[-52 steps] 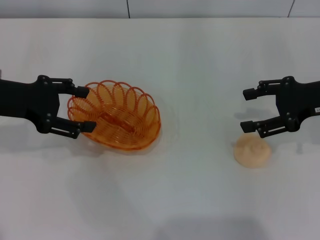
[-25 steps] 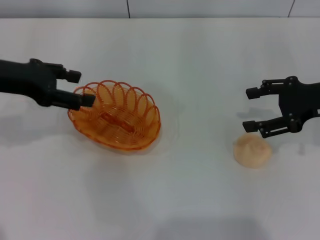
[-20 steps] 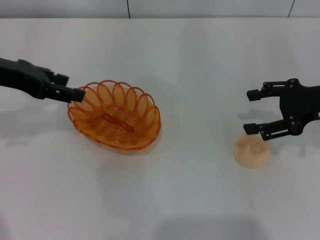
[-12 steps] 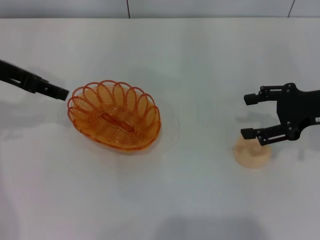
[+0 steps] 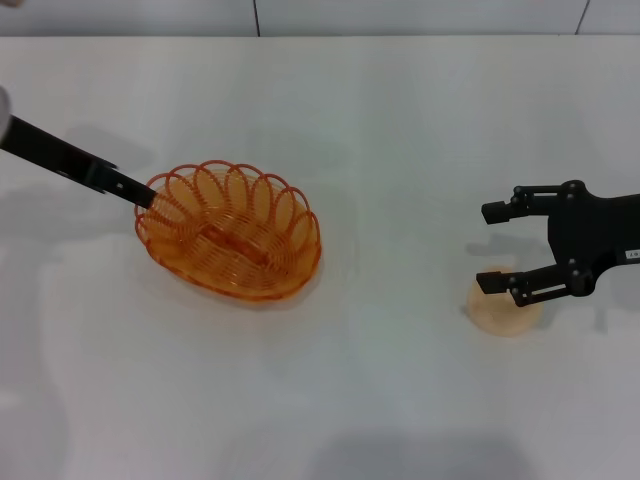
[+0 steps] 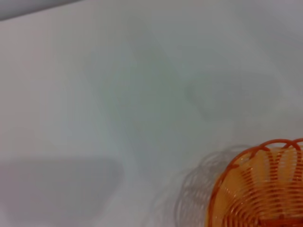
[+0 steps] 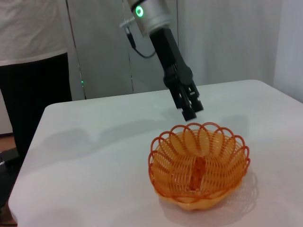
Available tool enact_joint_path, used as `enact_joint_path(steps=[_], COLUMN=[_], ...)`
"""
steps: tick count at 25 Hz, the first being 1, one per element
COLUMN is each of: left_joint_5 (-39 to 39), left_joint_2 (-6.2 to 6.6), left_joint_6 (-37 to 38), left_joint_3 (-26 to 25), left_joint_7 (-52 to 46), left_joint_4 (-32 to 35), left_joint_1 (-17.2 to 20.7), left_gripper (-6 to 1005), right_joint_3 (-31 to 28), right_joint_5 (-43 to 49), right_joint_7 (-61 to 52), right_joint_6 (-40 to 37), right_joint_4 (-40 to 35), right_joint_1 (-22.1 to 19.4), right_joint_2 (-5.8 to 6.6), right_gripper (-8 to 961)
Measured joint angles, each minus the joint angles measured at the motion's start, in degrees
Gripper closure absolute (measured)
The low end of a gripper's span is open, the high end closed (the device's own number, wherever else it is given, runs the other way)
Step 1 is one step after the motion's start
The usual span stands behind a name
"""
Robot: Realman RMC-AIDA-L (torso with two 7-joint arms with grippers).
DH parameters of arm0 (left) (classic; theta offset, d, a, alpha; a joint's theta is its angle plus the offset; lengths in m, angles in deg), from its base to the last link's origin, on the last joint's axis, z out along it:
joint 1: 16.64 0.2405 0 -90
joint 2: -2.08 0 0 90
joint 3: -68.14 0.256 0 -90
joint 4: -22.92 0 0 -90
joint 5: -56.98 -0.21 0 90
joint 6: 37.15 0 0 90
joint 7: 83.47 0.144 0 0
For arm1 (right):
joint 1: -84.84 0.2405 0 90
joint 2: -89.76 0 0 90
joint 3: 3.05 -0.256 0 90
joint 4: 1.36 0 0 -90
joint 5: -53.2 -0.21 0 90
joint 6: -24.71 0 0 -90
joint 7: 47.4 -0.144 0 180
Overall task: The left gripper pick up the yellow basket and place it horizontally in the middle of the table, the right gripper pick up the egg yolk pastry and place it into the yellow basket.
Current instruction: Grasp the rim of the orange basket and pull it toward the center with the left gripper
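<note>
The yellow basket (image 5: 230,235) stands upright on the white table (image 5: 390,140), left of centre. It also shows in the left wrist view (image 6: 265,194) and the right wrist view (image 7: 199,170). My left gripper (image 5: 143,196) is turned edge-on at the basket's far left rim. In the right wrist view it (image 7: 191,109) hangs just above that rim, tips slightly apart, holding nothing. The egg yolk pastry (image 5: 508,312) lies on the table at the right. My right gripper (image 5: 492,248) is open just above it, with one finger over the pastry's far left edge.
A person in a white shirt and dark trousers (image 7: 33,71) stands beyond the table's far end, seen in the right wrist view. The table's edge (image 7: 28,156) runs near that person. Bare tabletop lies between basket and pastry.
My left gripper has rolled edge-on and drawn back and down to the basket's left rim. My right gripper has moved slightly left and towards the pastry, now overlapping it. The basket has not moved.
</note>
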Motion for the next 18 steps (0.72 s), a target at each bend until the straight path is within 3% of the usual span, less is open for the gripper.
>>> enact_joint_path(steps=[5,13,18], left_joint_5=[-0.28,-0.42,-0.8], left_joint_2=[-0.65,-1.45,-1.85], left_joint_6=[-4.5,-8.3,-10.2], left_joint_3=[3.08,3.57,4.33], left_joint_7=[-0.35,0.12,0.49], left_joint_4=[-4.34,-6.88,-8.56], left_joint_1=[-1.25,-1.72,-1.95], left_gripper=[282,287,360], right_joint_3=[0.0,0.0,-0.06], right_joint_5=[0.0,0.0,0.0], right_joint_7=[0.09,0.1,0.1], right_joint_6=[-0.03,-0.02,-0.02], right_joint_4=[0.04,0.13,0.12], right_joint_1=[-0.03,-0.58,-0.66], right_joint_2=[-0.14,-0.18,-0.18], right_gripper=[111,111,111])
